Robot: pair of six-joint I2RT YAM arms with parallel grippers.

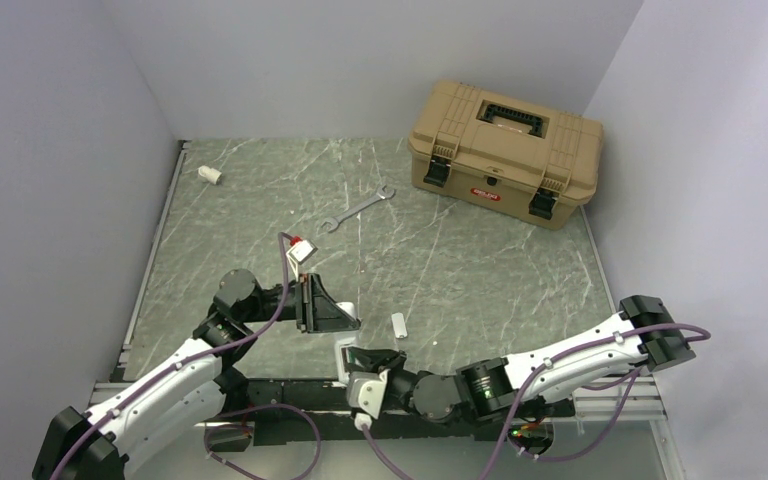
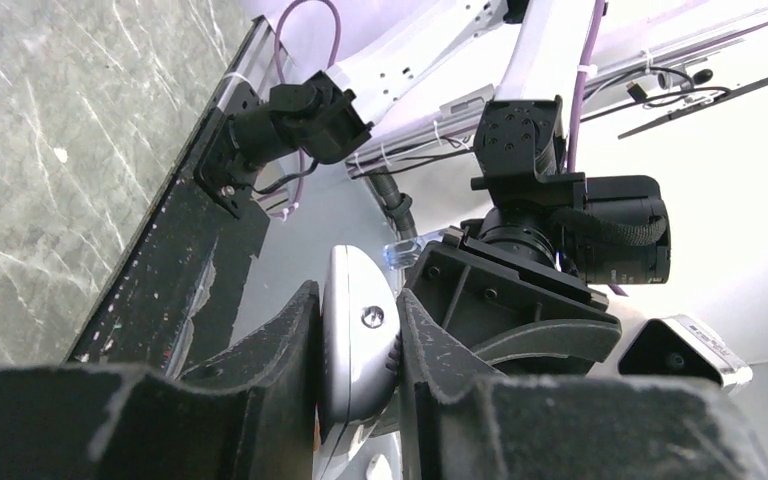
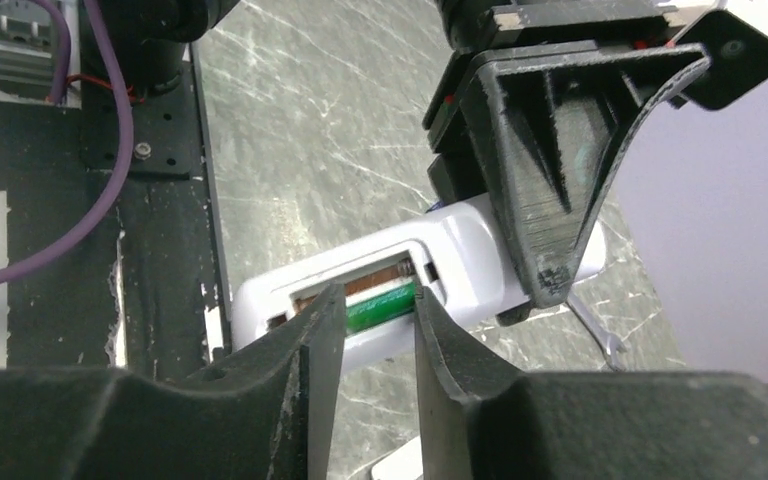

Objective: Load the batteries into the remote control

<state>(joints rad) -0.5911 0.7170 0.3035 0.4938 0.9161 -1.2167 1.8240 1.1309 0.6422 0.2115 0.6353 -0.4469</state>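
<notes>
Marbled tabletop (image 1: 480,260), near edge: your left claw (image 2: 357,310) clamped the remote control (image 3: 270,290), while your right claw (image 3: 379,325) was opening, empty, by the green battery (image 3: 385,305), in its recess.

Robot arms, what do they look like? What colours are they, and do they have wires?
Both the left arm and the right arm are white tubes with chunky black joints. Purple cables loop along them. The left gripper and the right gripper are black, each with two scuffed wedge-shaped fingers. A small red-and-white part sits by the left arm's cable.
</notes>
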